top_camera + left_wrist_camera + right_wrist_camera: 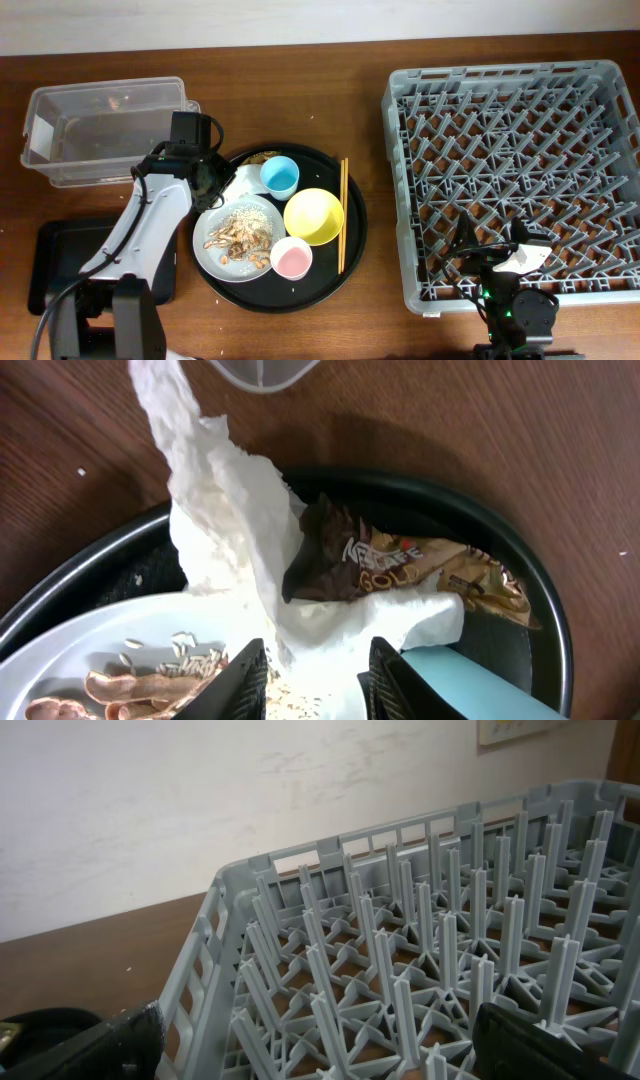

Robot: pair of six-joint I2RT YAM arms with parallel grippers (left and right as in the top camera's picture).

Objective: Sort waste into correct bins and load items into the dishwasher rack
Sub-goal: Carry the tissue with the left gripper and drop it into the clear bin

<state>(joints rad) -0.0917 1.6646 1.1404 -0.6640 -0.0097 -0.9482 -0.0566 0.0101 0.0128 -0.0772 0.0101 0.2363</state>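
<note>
The crumpled white napkin [240,183] lies at the back left of the round tray, half on the grey plate [213,262]. My left gripper [218,188] is down on it. In the left wrist view the fingers [317,680] are drawn close on either side of the napkin [230,530]. Tan food scraps [240,235] cover the plate. The blue cup [280,177], yellow bowl [314,215], pink cup [291,259] and chopsticks [343,215] sit on the tray. My right gripper [492,245] is open and empty over the front left of the rack [510,170].
The clear box [60,170] stands at the back left and the shallow black tray [55,265] at the front left, partly under my left arm. A brown snack wrapper [400,565] lies beside the napkin on the round black tray [330,285]. The rack's pegs [400,950] fill the right wrist view.
</note>
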